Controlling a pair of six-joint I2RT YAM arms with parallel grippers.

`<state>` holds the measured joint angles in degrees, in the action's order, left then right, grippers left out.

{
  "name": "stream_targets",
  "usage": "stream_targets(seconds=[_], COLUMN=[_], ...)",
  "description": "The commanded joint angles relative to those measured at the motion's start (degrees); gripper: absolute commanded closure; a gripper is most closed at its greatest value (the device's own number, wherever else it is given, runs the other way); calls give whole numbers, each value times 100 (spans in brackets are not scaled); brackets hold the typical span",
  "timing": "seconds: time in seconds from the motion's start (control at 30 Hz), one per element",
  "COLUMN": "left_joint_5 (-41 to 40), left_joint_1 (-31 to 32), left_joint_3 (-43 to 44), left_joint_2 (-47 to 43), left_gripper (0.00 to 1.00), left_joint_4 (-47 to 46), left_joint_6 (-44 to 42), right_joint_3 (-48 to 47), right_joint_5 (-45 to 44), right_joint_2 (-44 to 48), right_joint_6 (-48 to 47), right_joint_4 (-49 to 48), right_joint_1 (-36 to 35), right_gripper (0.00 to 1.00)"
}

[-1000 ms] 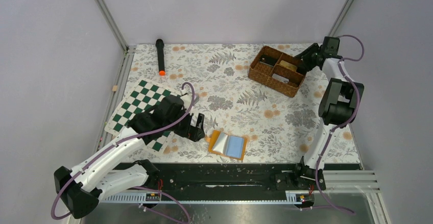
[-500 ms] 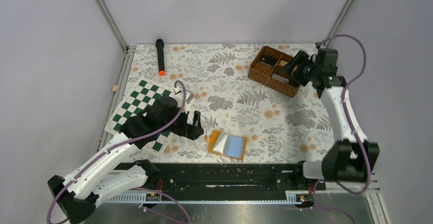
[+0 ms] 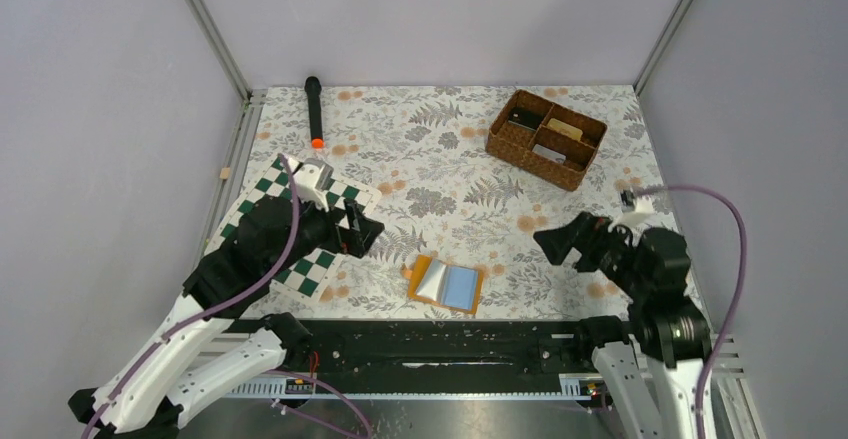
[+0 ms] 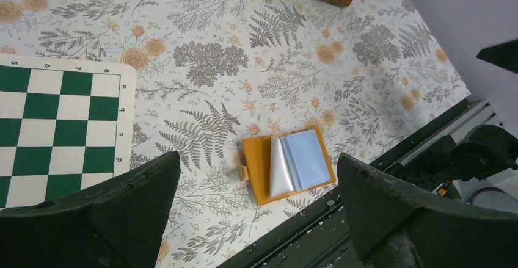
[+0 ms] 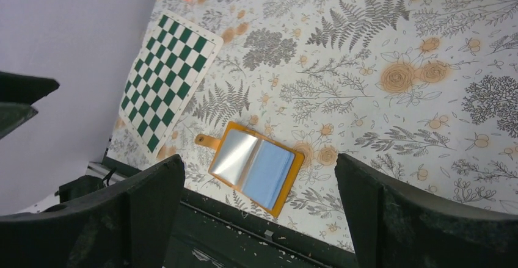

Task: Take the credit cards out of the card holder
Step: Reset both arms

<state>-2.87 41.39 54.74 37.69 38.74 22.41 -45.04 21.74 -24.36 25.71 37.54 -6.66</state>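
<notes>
Floral tablecloth (image 3: pixel 450 159), card holder (image 3: pixel 446 284) lying open between left gripper (image 3: pixel 358 231) and right gripper (image 3: pixel 552 244), both spread wide, neither touching it

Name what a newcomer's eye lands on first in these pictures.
The orange card holder lies open at the table's near edge, with a light blue card showing on its right half. A green-and-white chessboard lies on the left side, and a wicker basket sits in the far right corner. The left gripper and right gripper hover on either side of the holder, open and empty.
</notes>
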Motion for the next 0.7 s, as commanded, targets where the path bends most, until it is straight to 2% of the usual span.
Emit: stream_targets(seconds=[0.0,0.17,0.67], left_joint_5=[-280,-266,-140], left_joint_1=[-20,-17,-10], left_joint_3=[-399,-675,-825], left_joint_2=[-543,-952,-1158], left_gripper=[1,1,1], left_joint_4=[-608,-666,-692], left_joint_6=[51,4,-44], right_joint_3=[147,171,150], right_joint_5=[182,381,447], right_joint_2=[956,1348,1218], right_joint_6=[169,388,603], right_joint_4=[689,766,653], right_joint_1=[-21,-21,-27], right_gripper=[0,1,1])
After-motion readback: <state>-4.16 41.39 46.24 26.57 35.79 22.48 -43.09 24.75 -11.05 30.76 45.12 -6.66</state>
